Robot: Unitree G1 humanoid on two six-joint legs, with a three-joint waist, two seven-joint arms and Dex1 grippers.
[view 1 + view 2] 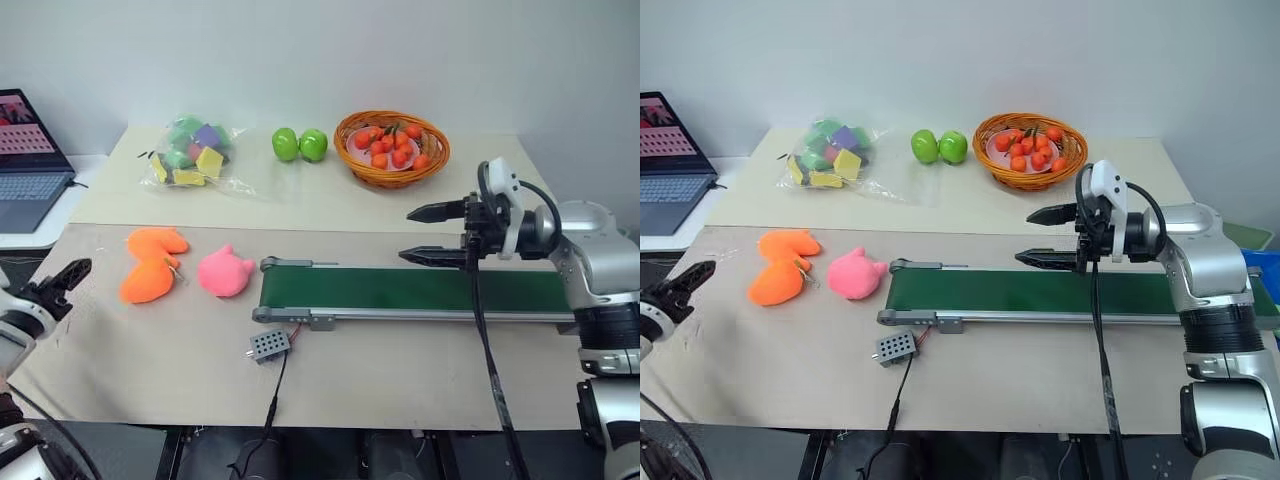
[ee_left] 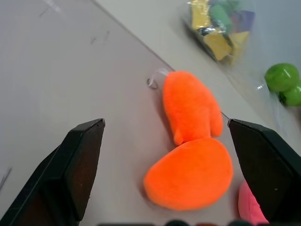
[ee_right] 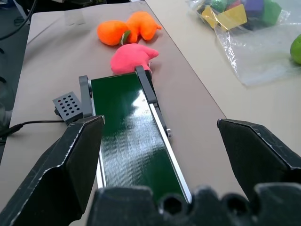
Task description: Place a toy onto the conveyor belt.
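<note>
L claw [image 2: 164,174] is being held apart, empty, near round orange toy [image 1: 147,282]; lobed orange plush [image 1: 158,242], touching it, might be grabbed instead; R claw [image 1: 432,234] apart over conveyor belt [image 1: 400,291]

No text, label, brand, number or sign is legible on anything here.

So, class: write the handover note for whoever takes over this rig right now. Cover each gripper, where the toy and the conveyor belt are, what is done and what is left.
Left gripper: open, empty, low at the table's left edge, pointing toward the toy.
Right gripper: open, empty, held above the conveyor belt.
Toy: lying on the table left of the belt, touching the other orange plush; the pink plush lies between it and the belt's end.
Belt: nothing on it.
Done: nothing placed yet.
Left: grasp the toy, carry it past the pink plush, set it on the belt.
</note>
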